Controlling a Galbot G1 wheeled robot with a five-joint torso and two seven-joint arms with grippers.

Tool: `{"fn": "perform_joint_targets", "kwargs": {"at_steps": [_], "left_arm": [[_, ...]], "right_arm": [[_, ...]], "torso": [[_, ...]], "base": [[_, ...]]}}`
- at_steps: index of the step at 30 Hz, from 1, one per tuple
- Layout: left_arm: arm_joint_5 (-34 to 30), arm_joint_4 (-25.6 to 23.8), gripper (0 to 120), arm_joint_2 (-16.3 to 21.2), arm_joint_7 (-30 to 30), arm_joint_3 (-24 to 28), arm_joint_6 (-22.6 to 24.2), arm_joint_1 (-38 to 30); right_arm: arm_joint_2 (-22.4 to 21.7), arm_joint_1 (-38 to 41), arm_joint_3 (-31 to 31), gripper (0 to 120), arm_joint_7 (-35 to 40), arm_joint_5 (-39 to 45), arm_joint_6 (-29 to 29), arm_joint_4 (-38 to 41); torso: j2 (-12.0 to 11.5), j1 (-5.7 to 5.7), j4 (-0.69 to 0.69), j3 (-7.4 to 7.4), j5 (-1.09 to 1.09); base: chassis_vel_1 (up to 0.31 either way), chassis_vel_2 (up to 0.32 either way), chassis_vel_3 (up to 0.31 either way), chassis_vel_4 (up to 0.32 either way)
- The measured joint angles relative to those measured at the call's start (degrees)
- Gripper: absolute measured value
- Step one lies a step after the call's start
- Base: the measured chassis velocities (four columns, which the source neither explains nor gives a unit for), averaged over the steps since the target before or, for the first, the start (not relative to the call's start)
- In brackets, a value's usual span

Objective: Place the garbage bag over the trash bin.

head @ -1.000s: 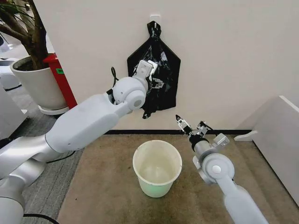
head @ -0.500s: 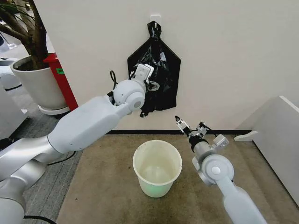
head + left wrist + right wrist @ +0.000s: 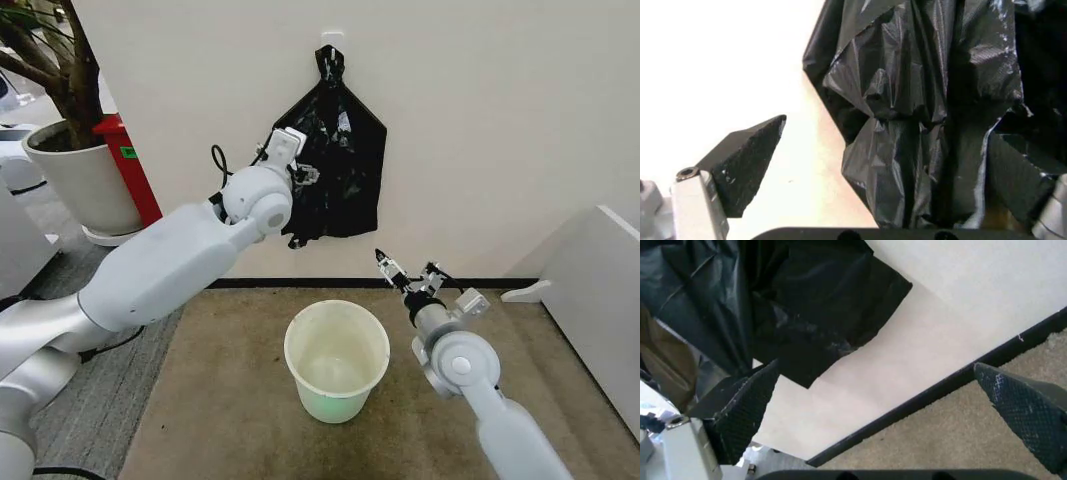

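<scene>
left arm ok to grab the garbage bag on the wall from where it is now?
Probably yes. The left gripper is already up at the garbage bag hanging on the wall, fingers open, and the left wrist view shows crinkled black film between them. Nothing blocks it. The right gripper waits lower, beside the trash bin.

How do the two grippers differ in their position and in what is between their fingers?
The left gripper is raised against the garbage bag hanging on the wall; the right gripper is low, beside the trash bin. The left gripper has bag film between its fingers; the right gripper has nothing between its fingers. Both are open.
</scene>
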Motion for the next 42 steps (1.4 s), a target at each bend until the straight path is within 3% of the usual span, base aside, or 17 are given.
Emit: {"fn": "perform_joint_targets", "kwargs": {"at_steps": [6, 14, 31, 36, 42], "left_arm": [[0.0, 0.6, 93, -0.8, 0.6, 0.1, 0.0, 0.0], [-0.1, 1.2, 63, -2.0, 1.1, 0.8, 0.0, 0.0], [-0.9, 0.7, 1, -1.0, 0.8, 0.5, 0.0, 0.6], [-2.2, -0.1, 0, -0.8, -0.2, -0.5, 0.0, 1.2], [-8.4, -3.1, 0, 0.4, -2.6, -2.9, -1.3, 1.5]], "right_arm": [[0.1, -0.1, 0.0, 100, -0.1, -0.6, 0.0, -0.1], [-0.1, -0.5, 0.7, 100, -0.1, -1.2, 0.1, 0.0], [-1.0, -0.9, 3.0, 100, -0.7, -1.4, 0.3, 0.5], [-1.9, -0.9, 4.7, 100, -1.0, -1.6, 0.3, 1.3], [-3.5, -1.0, 5.8, 100, -2.3, -3.6, 0.4, 4.9]], "torso": [[0.0, 0.0, -0.02, 0.0, 0.01], [0.0, 0.0, -0.02, 0.0, 0.02], [0.0, 0.0, -0.01, 0.0, 0.01], [0.0, 0.0, -0.01, 0.0, 0.01], [0.0, 0.0, -0.02, 0.0, 0.01]], "base": [[0.0, 0.0, 0.0, 0.0], [0.0, 0.0, 0.0, 0.0], [0.0, 0.0, 0.0, 0.0], [0.0, 0.0, 0.0, 0.0], [0.0, 0.0, 0.0, 0.0]]}}
